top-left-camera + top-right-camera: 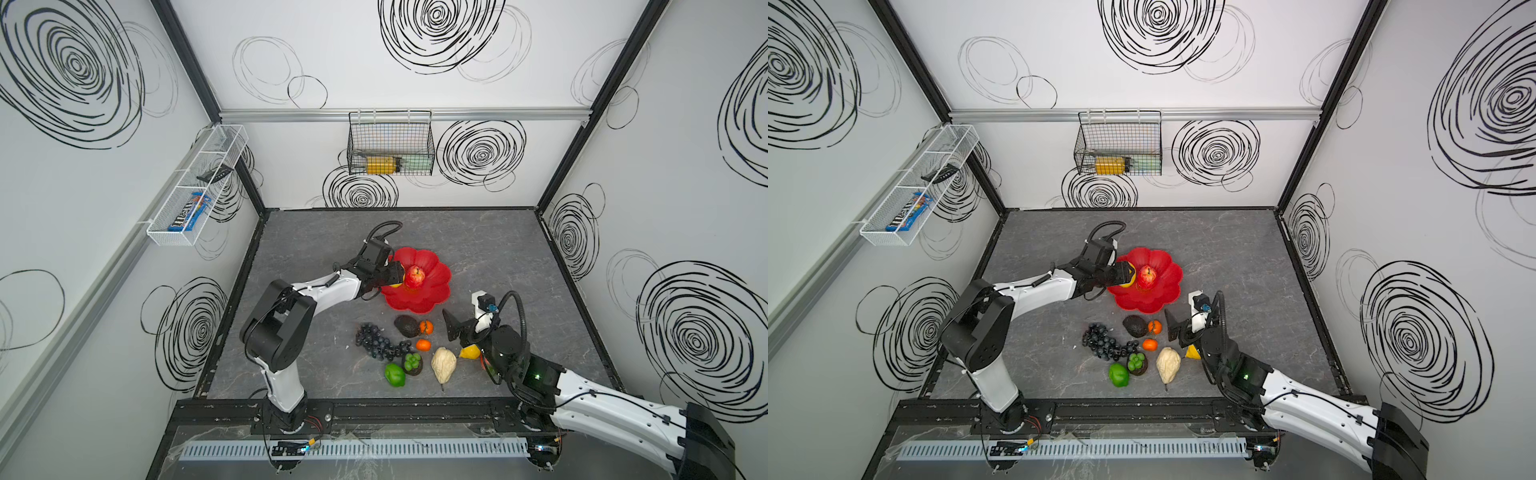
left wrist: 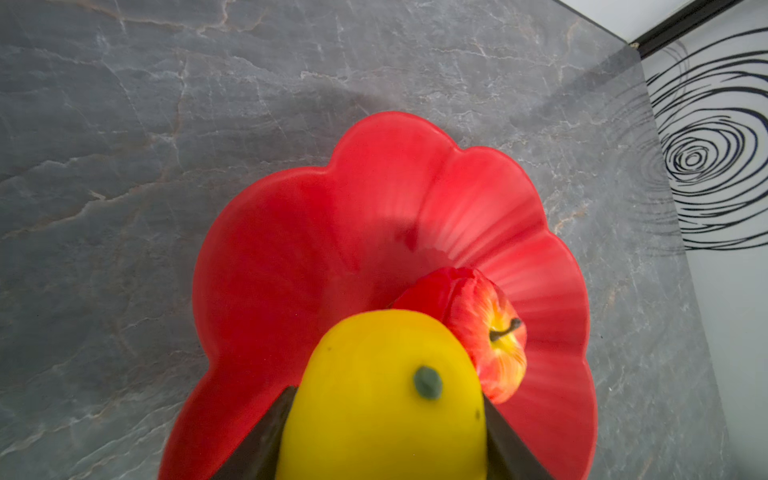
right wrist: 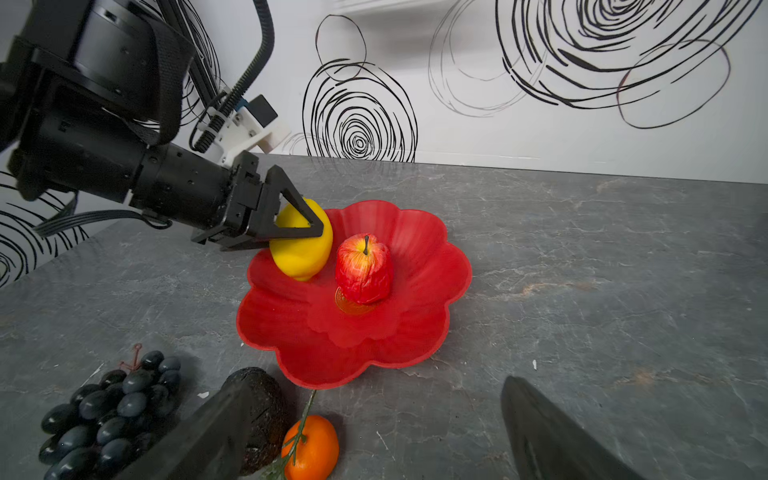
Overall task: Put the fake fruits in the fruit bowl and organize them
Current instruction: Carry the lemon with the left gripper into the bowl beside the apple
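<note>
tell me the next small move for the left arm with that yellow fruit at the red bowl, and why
Probably ease the yellow lemon down a touch, then open the left gripper. The gripper is shut on the fruit, which is inside the fruit bowl rim, low over its sloped side and beside the red apple. Whether it touches the bowl yet is unclear.

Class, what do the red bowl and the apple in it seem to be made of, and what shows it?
Bowl: probably moulded plastic; smooth, glossy, finely ribbed petals. Apple: likely foam or plastic; painted streaks, creased skin.
</note>
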Controlling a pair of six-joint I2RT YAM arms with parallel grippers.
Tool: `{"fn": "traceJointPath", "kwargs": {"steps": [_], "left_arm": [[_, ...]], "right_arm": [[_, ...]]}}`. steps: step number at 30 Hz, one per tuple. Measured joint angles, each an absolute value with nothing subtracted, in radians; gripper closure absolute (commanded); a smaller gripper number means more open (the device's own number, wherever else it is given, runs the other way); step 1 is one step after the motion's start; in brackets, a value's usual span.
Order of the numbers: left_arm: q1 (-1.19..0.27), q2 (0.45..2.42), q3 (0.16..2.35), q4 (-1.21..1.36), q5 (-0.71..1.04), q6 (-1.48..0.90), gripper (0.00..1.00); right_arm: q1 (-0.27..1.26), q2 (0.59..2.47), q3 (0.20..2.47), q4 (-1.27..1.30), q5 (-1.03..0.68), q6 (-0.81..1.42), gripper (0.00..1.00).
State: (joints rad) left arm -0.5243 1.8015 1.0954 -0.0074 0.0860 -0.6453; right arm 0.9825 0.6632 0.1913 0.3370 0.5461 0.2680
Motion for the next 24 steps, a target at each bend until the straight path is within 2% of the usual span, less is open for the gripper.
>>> {"fn": "traceJointPath", "kwargs": {"steps": [24], "left_arm": [[-0.519,1.868,1.101,0.112,0.069,-0.865,0.46]], "right_arm": [[0.976,0.675,0.18,0.378,0.52,0.268,0.03]]}}
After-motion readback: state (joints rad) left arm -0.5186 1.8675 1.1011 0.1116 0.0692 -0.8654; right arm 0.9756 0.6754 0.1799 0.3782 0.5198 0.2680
